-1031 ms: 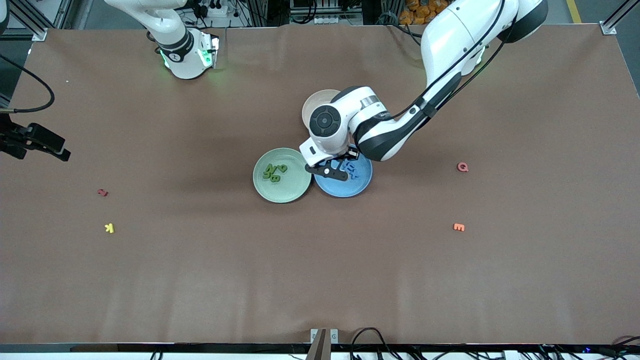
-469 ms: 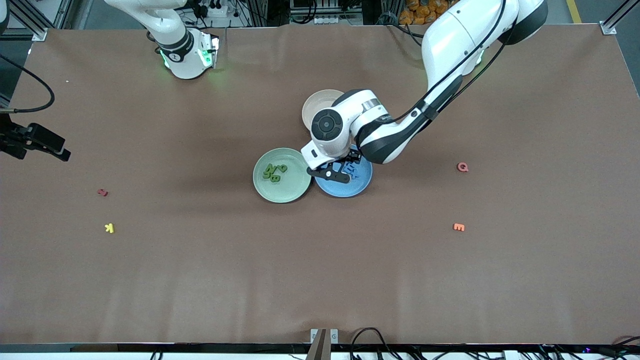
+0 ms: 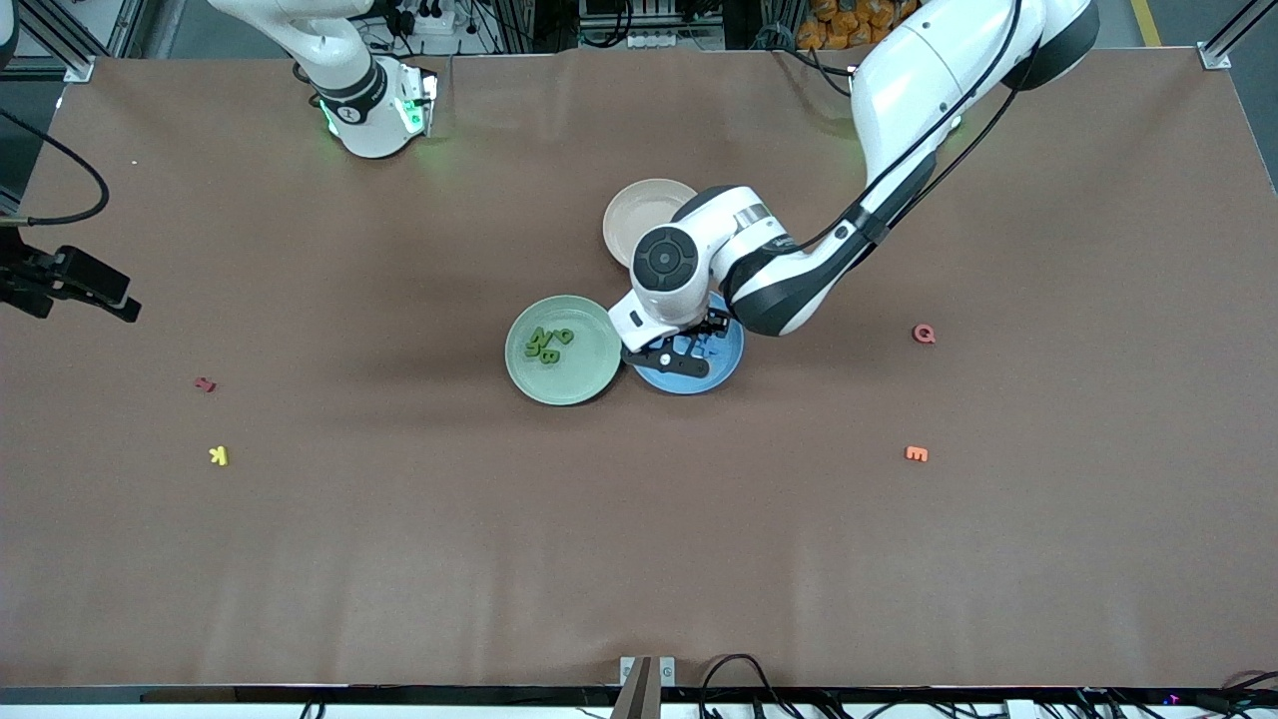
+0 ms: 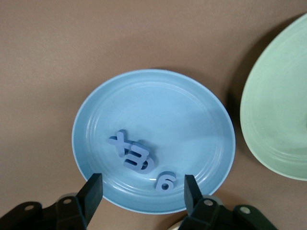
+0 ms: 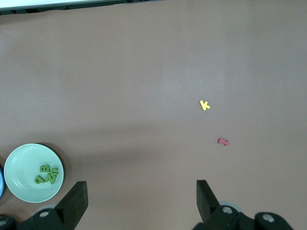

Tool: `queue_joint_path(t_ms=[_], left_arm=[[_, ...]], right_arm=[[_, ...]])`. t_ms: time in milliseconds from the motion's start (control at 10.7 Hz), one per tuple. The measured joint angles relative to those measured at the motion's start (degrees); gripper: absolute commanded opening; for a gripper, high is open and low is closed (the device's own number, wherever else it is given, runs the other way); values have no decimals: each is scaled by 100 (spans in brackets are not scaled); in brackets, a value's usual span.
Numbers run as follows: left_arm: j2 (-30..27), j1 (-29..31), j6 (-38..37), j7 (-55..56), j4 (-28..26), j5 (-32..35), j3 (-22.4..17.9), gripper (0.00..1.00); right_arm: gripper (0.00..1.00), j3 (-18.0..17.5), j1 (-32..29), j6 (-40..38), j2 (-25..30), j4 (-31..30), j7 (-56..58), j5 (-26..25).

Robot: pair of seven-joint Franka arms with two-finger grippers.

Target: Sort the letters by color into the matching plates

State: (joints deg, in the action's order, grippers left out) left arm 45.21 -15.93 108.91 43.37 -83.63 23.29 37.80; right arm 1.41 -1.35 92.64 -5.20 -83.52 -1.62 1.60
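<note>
The round matte blue plate (image 3: 699, 374) serves as the landmark. The left gripper (image 3: 689, 352) hangs low over it, jaws parted and holding nothing, as befits a gripper placed to let a piece fall into the dish beneath. The small blue foam letters (image 4: 136, 157) lie inside this plate in a loose cluster near its rim; three shapes are plain in the left wrist view, and a fourth may be stacked among them, though that is hard to tell. Touching the blue plate, toward the right arm's end of the table, sits the round pale green plate (image 3: 519, 374) with the green foam letters (image 3: 548, 344) piled in it. So the blue and green letters appear gathered in their matching dishes, but other letters still lie loose on the table. The right gripper (image 5: 141, 196) waits well away from the blue plate, wide open and empty, over bare brown table (image 3: 639, 549).
</note>
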Motion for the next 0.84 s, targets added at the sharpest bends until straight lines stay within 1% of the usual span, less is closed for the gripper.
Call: queue_joint_path(t_ms=[375,656,844], left_arm=[[-2,149,0,0,104,0,-32,77],[-1,186,0,-41,103,5,-380,77],[-2,237,0,-76,103,29,-452,77]], right_arm=[[100,0,0,0,0,0,0,0],[100,0,-1,0,0,0,0,0],[100,0,-1,0,0,0,0,0]])
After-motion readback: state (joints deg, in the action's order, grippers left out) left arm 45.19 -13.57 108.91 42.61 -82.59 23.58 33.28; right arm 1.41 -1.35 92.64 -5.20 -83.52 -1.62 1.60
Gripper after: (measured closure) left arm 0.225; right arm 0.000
